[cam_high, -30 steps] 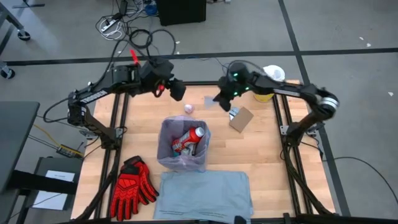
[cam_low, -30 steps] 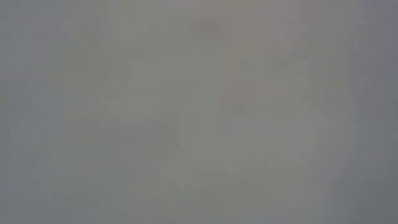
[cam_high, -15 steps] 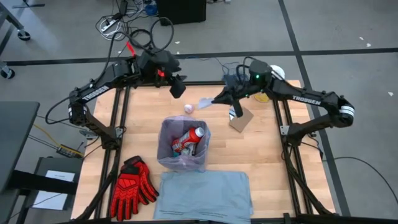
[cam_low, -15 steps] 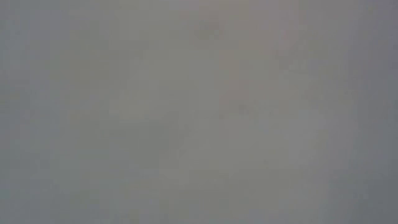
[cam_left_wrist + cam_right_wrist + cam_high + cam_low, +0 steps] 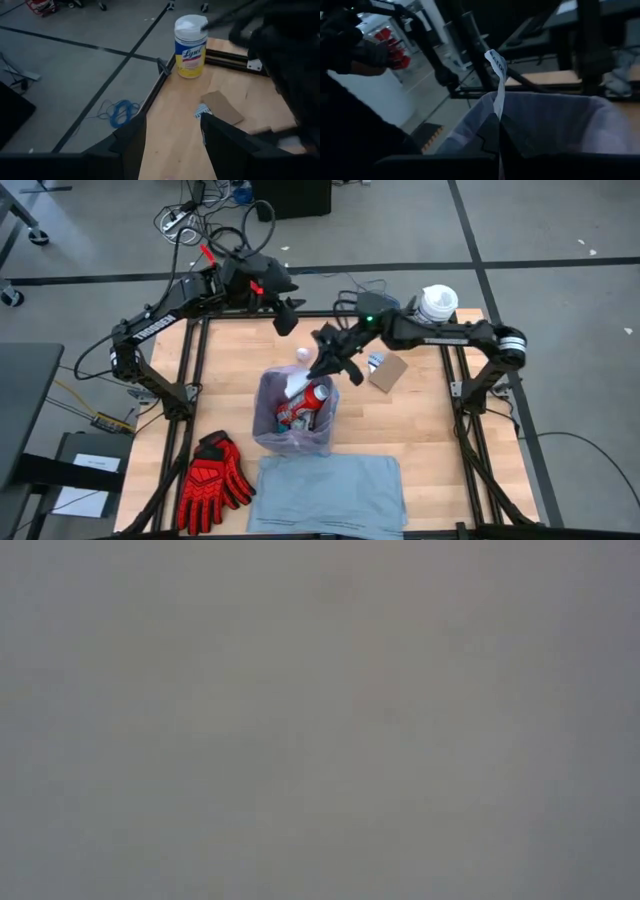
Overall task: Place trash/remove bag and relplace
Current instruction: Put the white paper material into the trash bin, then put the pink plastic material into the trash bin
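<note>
The bin (image 5: 293, 418), lined with the translucent pink-lavender bag (image 5: 555, 115), stands mid-table with the white-capped red bottle (image 5: 312, 398) inside. My right gripper (image 5: 318, 368) hovers over the bin's far rim, shut on a white paper scrap (image 5: 496, 65). My left gripper (image 5: 286, 317) hangs open above the table's far edge, touching nothing. The brown cardboard piece (image 5: 387, 372) and a blue scrap (image 5: 375, 361) lie flat on the table to the bin's far right. A small pink scrap (image 5: 302, 355) lies just beyond the bin. The low view shows only flat grey. My right gripper pinches the white paper scrap by its lower end (image 5: 498, 116) between the two fingertips. The strip sticks out past the fingers, lifted clear of the table, above the bag's open mouth.
The yellow tub with white lid (image 5: 437, 305) stands at the far right corner. Red gloves (image 5: 212, 478) lie at the near left. The folded grey-blue liner (image 5: 330, 492) lies along the near edge. Bare wood shows left and right of the bin.
My right gripper carried the white scrap up off the table near the cardboard, then toward the table's left and near side, until it stood over the bin's far rim. My left gripper drew back a little toward the far edge.
</note>
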Motion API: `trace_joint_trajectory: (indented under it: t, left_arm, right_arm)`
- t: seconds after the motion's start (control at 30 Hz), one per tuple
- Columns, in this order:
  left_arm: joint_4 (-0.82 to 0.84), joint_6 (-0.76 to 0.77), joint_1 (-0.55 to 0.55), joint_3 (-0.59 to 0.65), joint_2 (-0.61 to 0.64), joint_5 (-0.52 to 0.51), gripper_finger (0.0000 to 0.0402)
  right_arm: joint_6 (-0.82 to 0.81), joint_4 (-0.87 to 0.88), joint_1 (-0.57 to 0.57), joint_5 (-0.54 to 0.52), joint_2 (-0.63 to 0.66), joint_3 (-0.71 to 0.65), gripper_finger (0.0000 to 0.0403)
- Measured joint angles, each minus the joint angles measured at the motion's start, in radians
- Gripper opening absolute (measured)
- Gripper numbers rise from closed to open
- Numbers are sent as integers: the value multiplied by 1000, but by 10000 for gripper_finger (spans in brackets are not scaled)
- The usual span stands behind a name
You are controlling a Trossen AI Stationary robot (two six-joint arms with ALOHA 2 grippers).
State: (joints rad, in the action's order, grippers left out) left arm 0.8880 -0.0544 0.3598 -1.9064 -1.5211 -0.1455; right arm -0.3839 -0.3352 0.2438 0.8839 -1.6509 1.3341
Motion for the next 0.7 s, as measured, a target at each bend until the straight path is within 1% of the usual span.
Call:
trace_joint_trajectory:
  t: [0.1, 0.2, 0.3, 0.4, 0.5, 0.6, 0.7]
  left_arm:
    - [-11, -33, 0, 0, 1, 23, 198]
    - [-15, -72, 0, 0, 11, 43, 198]
    - [-12, -77, 1, 0, 23, 47, 198]
    - [-7, -82, 7, 1, 36, 57, 198]
    - [-3, -95, 11, 0, 48, 63, 198]
    - [-6, -113, 13, 0, 56, 74, 198]
    - [-22, -114, 21, 23, 75, 76, 198]
  right_arm:
    - [-19, 2, -19, 2, -45, 19, 0]
    - [-48, 3, -24, -23, -80, 21, 1]
    - [-60, 11, -24, -44, -101, 21, 16]
    - [-43, 34, -33, -85, -101, 21, 50]
    - [-33, 56, -37, -118, -97, 21, 98]
    - [-18, 53, -35, -178, -87, 21, 149]
    - [-17, 59, -35, -260, -67, 21, 186]
